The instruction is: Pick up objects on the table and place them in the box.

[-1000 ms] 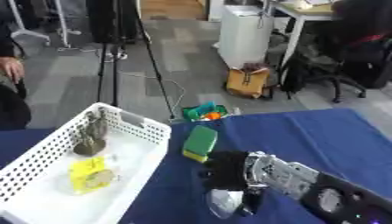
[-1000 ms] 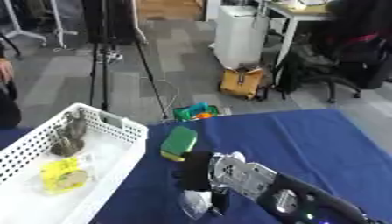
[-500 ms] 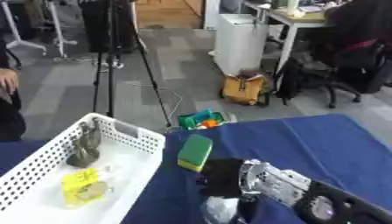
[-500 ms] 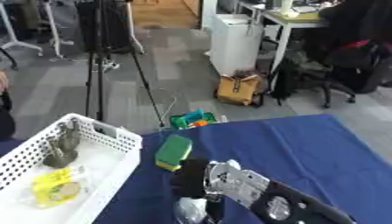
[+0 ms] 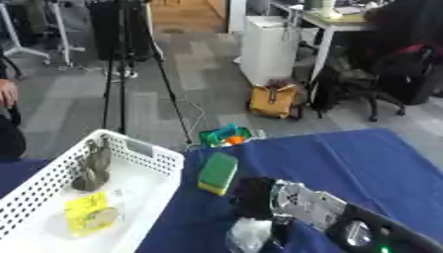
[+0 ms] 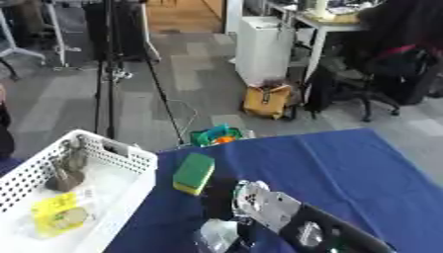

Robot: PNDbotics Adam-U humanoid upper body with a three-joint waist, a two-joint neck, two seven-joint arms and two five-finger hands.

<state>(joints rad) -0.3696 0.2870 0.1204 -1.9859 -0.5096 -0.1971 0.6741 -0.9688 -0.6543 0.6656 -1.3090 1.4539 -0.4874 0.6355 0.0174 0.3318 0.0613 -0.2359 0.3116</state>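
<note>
Below, on the blue-covered desk [image 5: 346, 158], the right hand [image 5: 255, 197] comes in from the lower right, black at the fingers with a silver wrist behind. It sits over a pale, crumpled clear object [image 5: 249, 236] at the bottom edge of the view. Fingers are at its top, though the blur leaves the contact itself uncertain; cannot tell for sure whether the hand is clamped on it.

Green-and-yellow sponge [image 5: 218, 173] lies flat on the cloth just beyond the hand, near the desk's far edge, beside the box and apart from the fingers.

White lattice box [image 5: 147, 154] at lower left, standing on the desk. Inside: a dull grey-brown lumpy object [image 5: 92, 170] toward the far end, a yellow item [image 5: 89, 217] nearer the camera, with something clear around it.

Left hand does not show in either view.

Beyond the desk, on the grey floor: a tripod [image 5: 130, 74], a yellow bag [image 5: 273, 101], a small green-and-orange thing [image 5: 227, 137] just past the desk edge.
</note>
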